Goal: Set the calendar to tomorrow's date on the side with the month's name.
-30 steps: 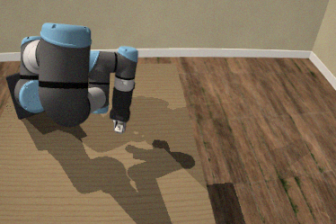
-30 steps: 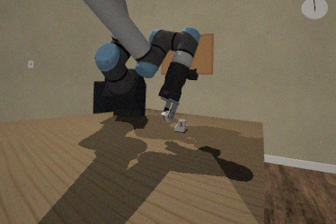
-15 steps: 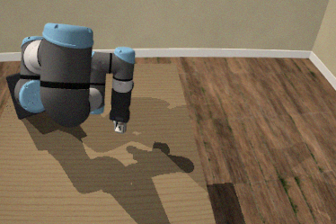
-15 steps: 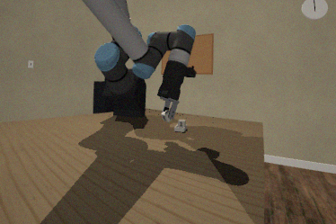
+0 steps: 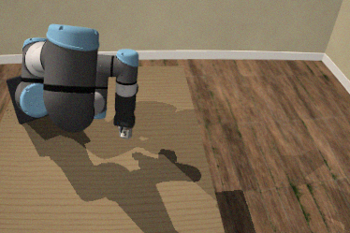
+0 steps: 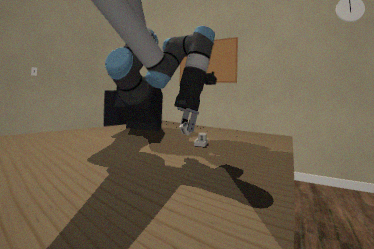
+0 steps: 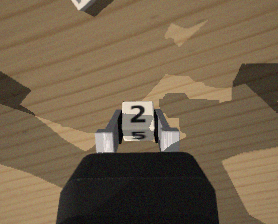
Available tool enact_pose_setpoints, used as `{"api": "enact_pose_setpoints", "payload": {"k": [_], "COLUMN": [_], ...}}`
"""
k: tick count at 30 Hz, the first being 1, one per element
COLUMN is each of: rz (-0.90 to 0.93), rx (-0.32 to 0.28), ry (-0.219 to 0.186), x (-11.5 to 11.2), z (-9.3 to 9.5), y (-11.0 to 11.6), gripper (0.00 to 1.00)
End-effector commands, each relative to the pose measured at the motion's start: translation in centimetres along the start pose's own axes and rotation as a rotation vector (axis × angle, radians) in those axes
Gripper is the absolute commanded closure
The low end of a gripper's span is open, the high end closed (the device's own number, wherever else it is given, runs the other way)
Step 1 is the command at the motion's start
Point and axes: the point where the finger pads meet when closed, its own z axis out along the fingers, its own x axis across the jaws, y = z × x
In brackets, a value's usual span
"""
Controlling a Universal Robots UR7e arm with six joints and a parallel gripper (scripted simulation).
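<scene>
1. White and blocky, the held cube (image 5: 125, 134) (image 6: 185, 126) (image 7: 137, 115) sits between the two fingers of the gripper (image 5: 124, 132) (image 6: 188, 129) (image 7: 138, 119). They stand partly apart, just as wide as the cube, and press on its left and right sides in the wrist view. That grip leaves the 2 and the 5 uncovered.
2. Seen from the wrist, the 2 reads upright, with the 5 on the adjoining face nearer the gripper's body. Which face is meant for the front I cannot tell.
3. In the exterior view the small pale tray (image 6: 201, 144) rests on the table (image 5: 28, 172) (image 6: 45, 174) (image 7: 50, 55), right of the gripper and just beside it. One other cube (image 6: 202, 136) appears to stand in it; its digit and the month's name are too small to read.
4. At the top edge of the wrist view, left of centre, a pale corner (image 7: 86, 4) pokes in, probably part of the calendar.
5. The cube is held above the table, likely to give room for turning or carrying it to the tray. The next move probably brings it over the free place, squared to its neighbour.
6. A skewed descent could catch the tray's edge or nudge the other cube, so lowering calls for care before release.
</scene>
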Motion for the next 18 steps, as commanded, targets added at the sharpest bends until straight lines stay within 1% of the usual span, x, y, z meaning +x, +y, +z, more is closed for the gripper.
{"api": "enact_pose_setpoints", "payload": {"k": [1, 12, 15, 18], "rz": [0.0, 0.0, 0.0, 0.0], "rx": [0.004, 0.009, 0.028, 0.061], "ry": [0.005, 0.003, -0.003, -0.012], "x": [0.04, 0.02, -0.08, -0.21], "z": [-0.03, 0.0, 0.09, 0.21], "y": [0.04, 0.05, 0.07, 0.1], "gripper": [0.43, 0.43, 0.43, 0.43]}}
